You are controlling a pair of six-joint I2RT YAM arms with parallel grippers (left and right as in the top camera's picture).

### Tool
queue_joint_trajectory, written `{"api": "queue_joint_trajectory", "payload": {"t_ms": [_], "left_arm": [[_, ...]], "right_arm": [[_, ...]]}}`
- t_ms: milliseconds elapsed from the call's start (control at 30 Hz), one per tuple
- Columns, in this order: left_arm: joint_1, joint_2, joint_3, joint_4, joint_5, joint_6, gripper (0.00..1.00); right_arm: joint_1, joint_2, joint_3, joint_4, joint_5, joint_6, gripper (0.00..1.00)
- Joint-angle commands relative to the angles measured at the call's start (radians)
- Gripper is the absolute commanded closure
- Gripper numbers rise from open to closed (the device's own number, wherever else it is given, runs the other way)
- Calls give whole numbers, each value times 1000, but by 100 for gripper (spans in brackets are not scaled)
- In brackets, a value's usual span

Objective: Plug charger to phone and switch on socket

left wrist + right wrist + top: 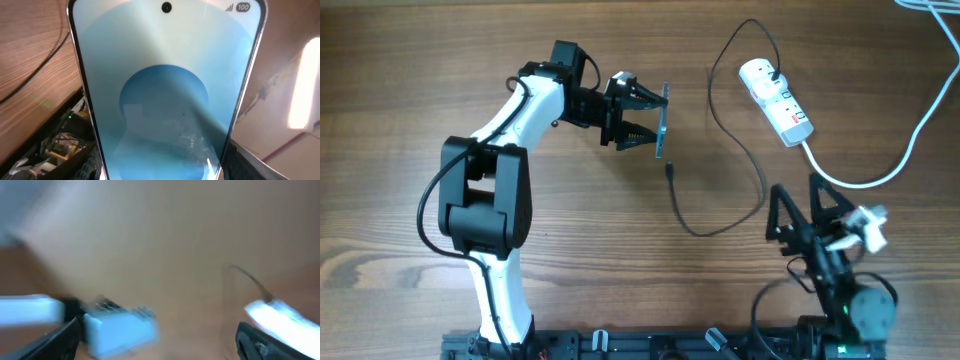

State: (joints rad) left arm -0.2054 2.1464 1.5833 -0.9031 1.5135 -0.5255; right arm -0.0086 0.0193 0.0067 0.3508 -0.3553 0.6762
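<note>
My left gripper [642,117] is shut on the phone [663,120] and holds it on edge above the table. In the left wrist view the phone's teal-blue screen [165,100] fills the frame between my fingers [162,172]. The charger [752,165], a thin black cable, runs from the socket [777,98] in a loop across the table. Its plug tip [670,171] lies just below the phone, apart from it. My right gripper [809,212] is open and empty below the socket. The right wrist view is blurred, with its fingers [160,347] wide apart and the socket [282,322] at right.
The socket's thick white lead [910,140] curves off to the table's right edge. A piece of white material [865,228] sits on the right arm. The left arm [510,130] reaches across the left half of the wooden table [400,80].
</note>
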Motion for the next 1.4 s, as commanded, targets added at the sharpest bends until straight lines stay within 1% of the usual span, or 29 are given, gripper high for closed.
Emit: {"api": "queue_joint_trajectory", "payload": {"t_ms": [0,67,133,200,300,367,400,467,500,567,600,667,700,733,767,800,867,900,967,1033,1100,1167,1200,1267,1367], "left_arm": [[43,-41,3,2,63,-7,37],[62,-41,3,0,64,-7,38],[76,-41,3,-10,63,-7,38],[84,-41,3,-18,63,-17,37],[87,-41,3,-38,63,-77,37],[87,-41,3,-36,63,-97,37],[87,-41,3,-35,63,-97,37],[87,-41,3,-36,63,-97,37],[87,-41,3,-36,63,-97,37],[87,-41,3,-36,63,-97,37],[87,-41,3,-36,63,-98,37],[87,-41,3,-36,63,-112,37],[87,-41,3,-36,63,-112,37],[87,-41,3,-36,63,-112,37],[87,-41,3,-36,63,-112,37],[87,-41,3,-36,63,-112,37],[87,-41,3,-36,63,-112,37],[87,-41,3,-36,63,-112,37],[87,-41,3,-36,63,-112,37],[87,-41,3,-36,63,-112,37],[87,-41,3,-36,63,-112,38],[87,-41,3,-36,63,-112,38],[87,-41,3,-36,63,-112,38],[87,-41,3,-36,63,-112,38],[87,-41,3,-36,63,-112,38]], "right_arm": [[-4,-5,62,63,-150,160,0],[-4,17,151,-45,-152,107,0],[-4,69,272,-220,-153,17,0],[-4,158,412,-408,-150,-97,0],[-4,369,654,-692,-112,-239,0],[-4,524,810,-845,-120,-314,0],[-4,585,871,-899,-135,-327,0],[-4,686,960,-940,-214,-325,0],[-4,727,988,-937,-290,-295,0],[-4,797,1012,-876,-474,-172,0],[-4,824,1012,-812,-547,-146,0],[8,869,1012,-727,-674,-194,0],[27,886,1017,-733,-658,-196,0],[45,894,1020,-750,-623,-201,0],[76,903,1026,-788,-543,-211,1],[147,916,1043,-882,-344,-239,1],[242,940,1070,-978,-123,-250,1],[320,967,1098,-1039,25,-250,0],[470,1044,1168,-1130,237,-239,1],[597,1131,1245,-1182,405,-189,1],[717,1236,1339,-1216,552,-160,0],[800,1330,1425,-1244,660,-111,1],[848,1410,1488,-1259,716,-67,0],[881,1496,1535,-1259,779,-37,1],[903,1597,1548,-1238,927,13,1]]}}
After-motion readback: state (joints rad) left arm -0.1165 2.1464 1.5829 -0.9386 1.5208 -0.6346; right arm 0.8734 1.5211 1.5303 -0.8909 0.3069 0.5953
